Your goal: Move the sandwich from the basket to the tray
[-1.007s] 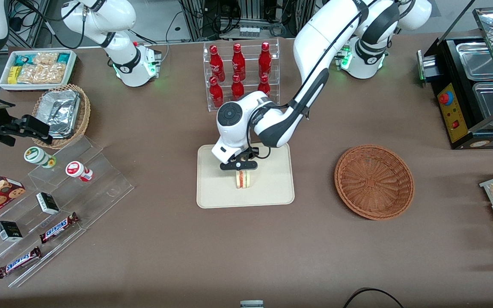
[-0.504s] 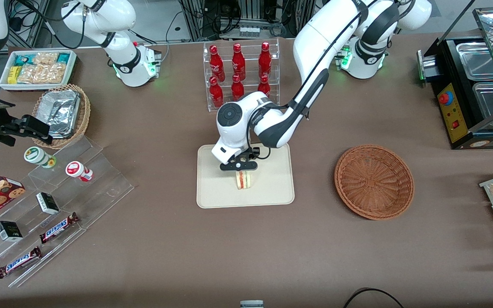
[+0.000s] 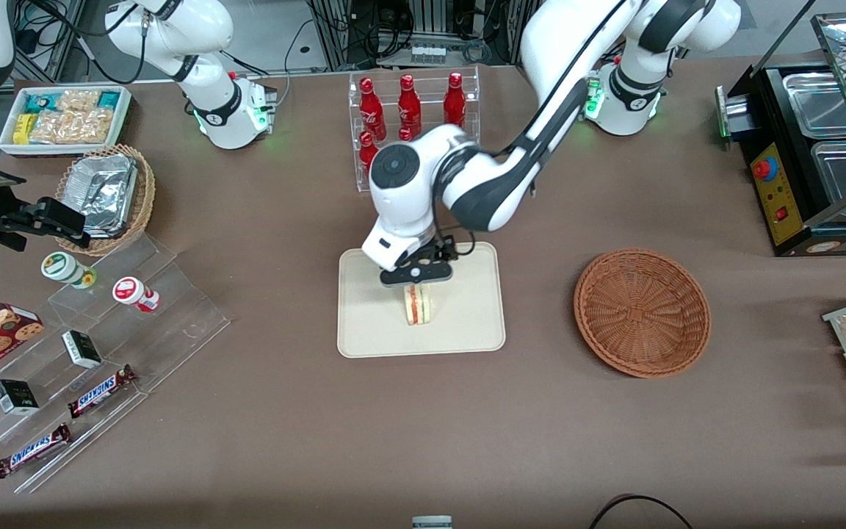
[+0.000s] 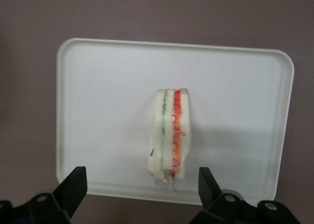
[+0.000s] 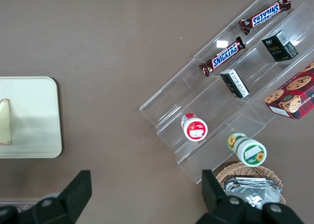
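One sandwich [image 3: 417, 305] stands on edge on the tray [image 3: 364, 334], the basket [image 3: 642, 312] well apart, and the gripper [image 3: 416, 283] hangs high above it, fingers [image 4: 73, 187] spread wide; it looks light and squashy, best pinched gently across its bread faces.

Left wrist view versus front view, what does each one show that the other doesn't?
Only the left wrist view shows the gripper fingers spread wide, apart from the sandwich, which stands on edge with green and red filling stripes facing the camera. Only the front view shows the empty reddish-brown basket toward the working arm's end of the table, the rack of red bottles and the Snickers bars. Both show the sandwich on the cream tray, with the gripper above it.
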Tool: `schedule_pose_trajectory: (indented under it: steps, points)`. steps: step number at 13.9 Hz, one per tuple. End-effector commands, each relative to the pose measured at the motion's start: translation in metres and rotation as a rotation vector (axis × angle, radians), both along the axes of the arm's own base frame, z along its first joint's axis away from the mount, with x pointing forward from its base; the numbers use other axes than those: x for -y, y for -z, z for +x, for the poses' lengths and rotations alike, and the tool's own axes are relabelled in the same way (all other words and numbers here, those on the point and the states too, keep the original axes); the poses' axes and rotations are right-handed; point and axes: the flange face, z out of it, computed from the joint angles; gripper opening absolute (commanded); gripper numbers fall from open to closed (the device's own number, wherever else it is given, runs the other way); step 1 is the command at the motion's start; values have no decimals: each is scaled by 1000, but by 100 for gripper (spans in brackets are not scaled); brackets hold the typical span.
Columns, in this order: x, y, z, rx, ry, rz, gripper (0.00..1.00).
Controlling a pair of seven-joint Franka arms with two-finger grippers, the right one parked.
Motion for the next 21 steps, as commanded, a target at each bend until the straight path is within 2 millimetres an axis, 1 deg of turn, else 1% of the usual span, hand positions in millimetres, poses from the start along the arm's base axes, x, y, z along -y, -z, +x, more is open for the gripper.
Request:
schedule_pose_trajectory:
  steps: [1,2,3,4,6,9,11,14,15,20,21]
  points:
    - [-46,-74,4,6,-78,36,100]
    - [-59,-96,2,12,-92,42,100]
    - [-78,-114,3,13,-98,51,100]
    - [-101,-129,12,22,-128,45,100]
    - [-126,-148,12,23,-123,55,100]
    - [-177,-172,23,15,-116,69,100]
    - [-221,-185,35,-13,-121,56,100]
    - [-278,-203,46,-37,-101,49,100]
    - [-302,-209,50,-47,-86,36,100]
    - [-403,-238,55,-85,-14,-42,100]
    - [-419,-239,53,-100,9,-40,100]
